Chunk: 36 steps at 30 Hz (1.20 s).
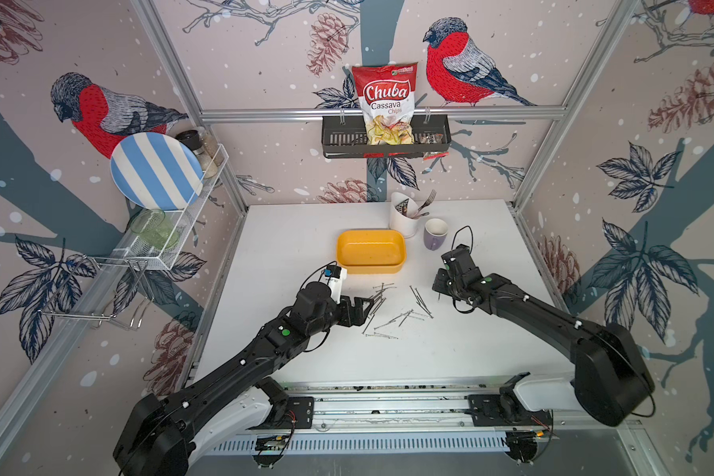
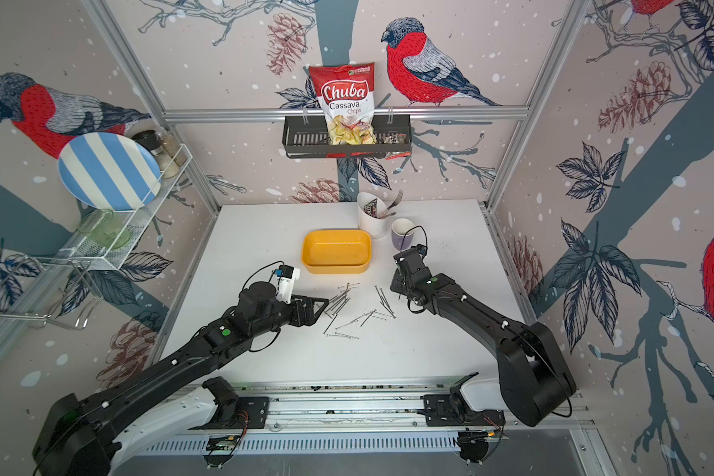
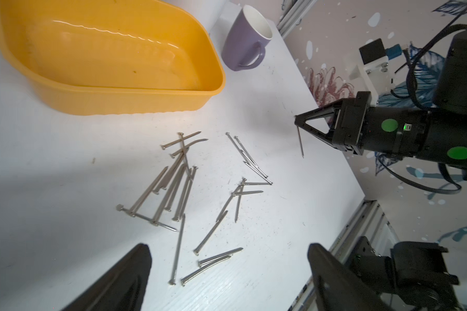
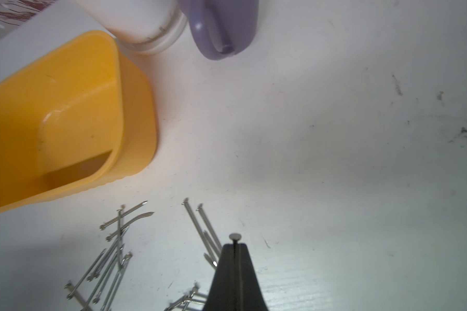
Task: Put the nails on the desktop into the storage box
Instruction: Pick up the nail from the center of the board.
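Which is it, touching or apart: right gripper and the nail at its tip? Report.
Touching. The left wrist view shows the right gripper shut on one nail, which hangs from its tip. Right wrist view: its head pokes past the closed jaws.

The white worktop (image 1: 306, 230) carries a yellow box (image 1: 371, 267) near its middle. A white holder (image 1: 401, 224) and a purple mug (image 1: 433, 241) stand upright side by side at the box's far right corner. In front of the box lie grey nails (image 3: 173, 185) in loose, crossing heaps, flat on the bare surface. Dark scuffs (image 4: 396, 86) mark the right side.
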### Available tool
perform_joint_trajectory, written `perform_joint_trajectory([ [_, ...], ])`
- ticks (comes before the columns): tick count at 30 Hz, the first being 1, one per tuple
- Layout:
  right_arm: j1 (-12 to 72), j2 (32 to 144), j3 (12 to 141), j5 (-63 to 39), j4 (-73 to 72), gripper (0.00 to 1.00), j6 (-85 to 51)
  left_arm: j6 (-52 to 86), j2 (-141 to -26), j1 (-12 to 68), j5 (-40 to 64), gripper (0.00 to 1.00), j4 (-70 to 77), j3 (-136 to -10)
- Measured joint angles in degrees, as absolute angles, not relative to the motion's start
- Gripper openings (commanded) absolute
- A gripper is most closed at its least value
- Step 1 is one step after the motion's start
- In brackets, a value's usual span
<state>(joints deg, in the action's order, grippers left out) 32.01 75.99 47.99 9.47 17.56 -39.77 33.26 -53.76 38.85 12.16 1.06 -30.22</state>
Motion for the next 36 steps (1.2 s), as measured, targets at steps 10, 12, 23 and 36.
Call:
perform_joint_trajectory([
  [10,33.85,67.13,46.06,0.6,9.37,0.0,-38.5,35.73,-61.56,38.87,24.01,0.85,14.52,-30.59],
  [12,34.89,66.7,46.3,-0.3,8.47,0.0,-38.48,36.01,-63.0,38.87,25.39,0.84,16.34,-31.16],
  [23,40.86,68.31,48.49,-1.72,5.3,0.0,-38.98,37.26,-70.74,40.91,29.98,0.77,24.01,-35.29],
  [36,43.16,69.54,49.3,-1.78,3.44,0.0,-39.62,37.01,-75.37,42.59,31.73,0.67,26.52,-37.87],
])
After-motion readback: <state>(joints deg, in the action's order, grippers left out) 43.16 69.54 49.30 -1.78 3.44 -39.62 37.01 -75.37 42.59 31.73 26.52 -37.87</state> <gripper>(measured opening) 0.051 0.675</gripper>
